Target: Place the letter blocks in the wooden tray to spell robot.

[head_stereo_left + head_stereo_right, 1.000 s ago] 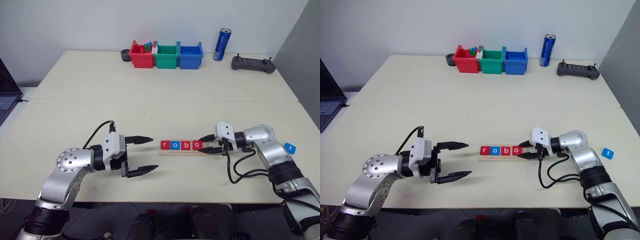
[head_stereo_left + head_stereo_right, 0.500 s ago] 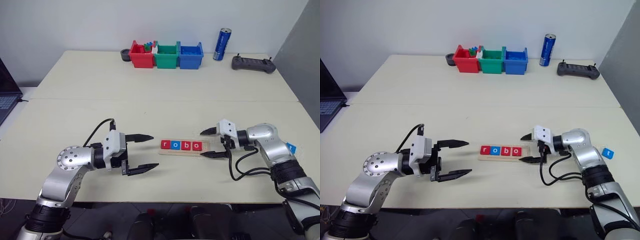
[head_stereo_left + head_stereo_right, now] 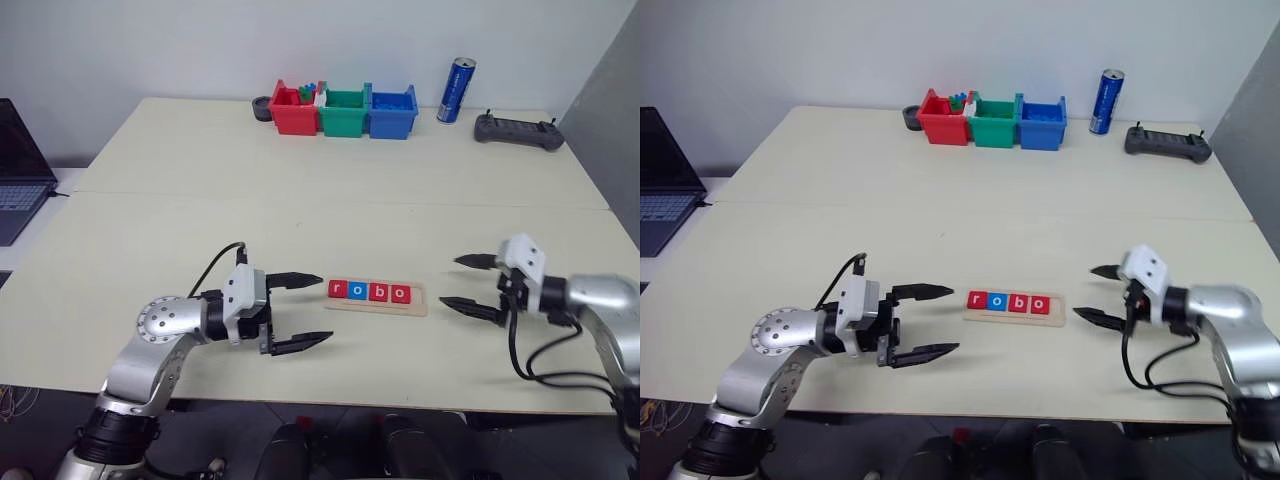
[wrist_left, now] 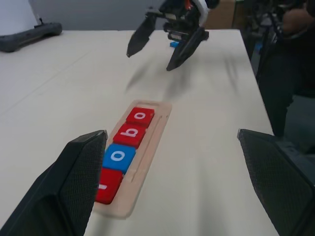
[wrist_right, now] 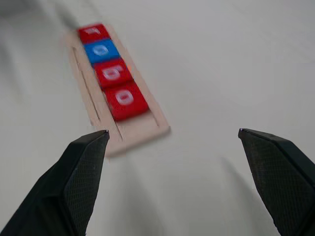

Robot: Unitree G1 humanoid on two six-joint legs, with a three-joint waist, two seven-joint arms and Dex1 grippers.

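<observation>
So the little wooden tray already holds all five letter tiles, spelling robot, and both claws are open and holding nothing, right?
Not quite. The wooden tray holds four letter blocks, r, o, b, o, with the last slot bare, as the left eye view shows. The left gripper and right gripper are indeed open and holding nothing.

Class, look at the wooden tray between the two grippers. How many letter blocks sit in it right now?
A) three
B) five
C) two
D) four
D: the wooden tray holds four letter blocks, red, blue, red, red, reading r, o, b, o, with the slot at its right end bare.
</observation>
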